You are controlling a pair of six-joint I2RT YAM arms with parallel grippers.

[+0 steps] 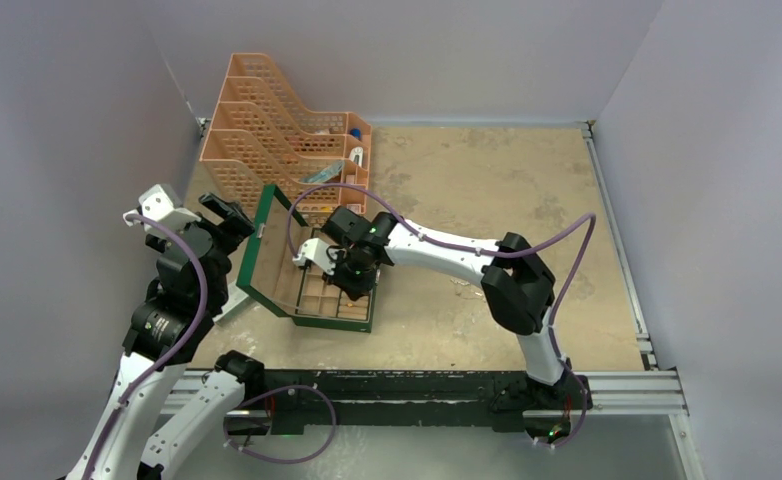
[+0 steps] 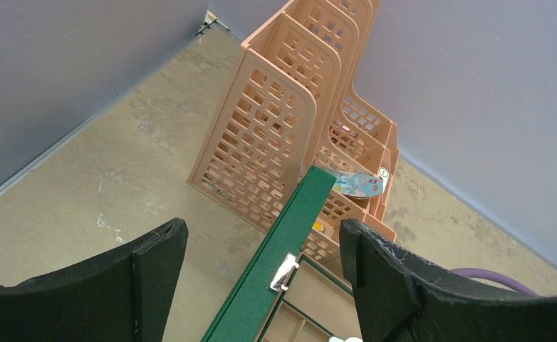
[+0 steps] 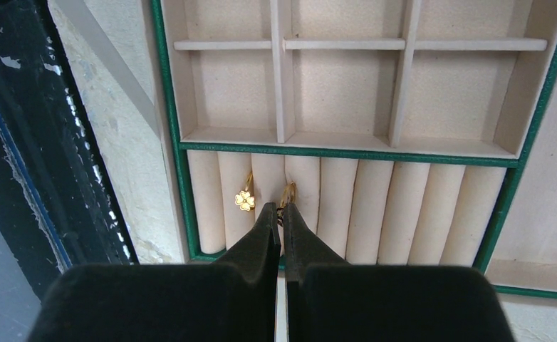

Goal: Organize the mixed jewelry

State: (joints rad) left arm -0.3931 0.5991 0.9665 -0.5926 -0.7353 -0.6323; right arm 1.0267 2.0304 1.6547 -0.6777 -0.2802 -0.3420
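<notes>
**Right tool point(image 3: 283, 208) pressed together; left tool point(image 2: 261, 226) spread**

A gold ring point(image 3: 288, 191) is seen at the right tool's tips, lodged between the ring rolls point(image 3: 375, 206) of the green box point(image 3: 347, 153); a grip cannot be confirmed. A clover charm point(image 3: 245, 200) is seated just beside it. The raised lid point(image 2: 300, 206) is straddled, untouched, by the left tool.

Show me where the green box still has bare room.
Bare: the divided compartments beside the ring rolls, and the rolls from the right fingers to the rim opposite the clover charm. Crowded: rolls at the fingers, holding that charm and a gold ring.
</notes>
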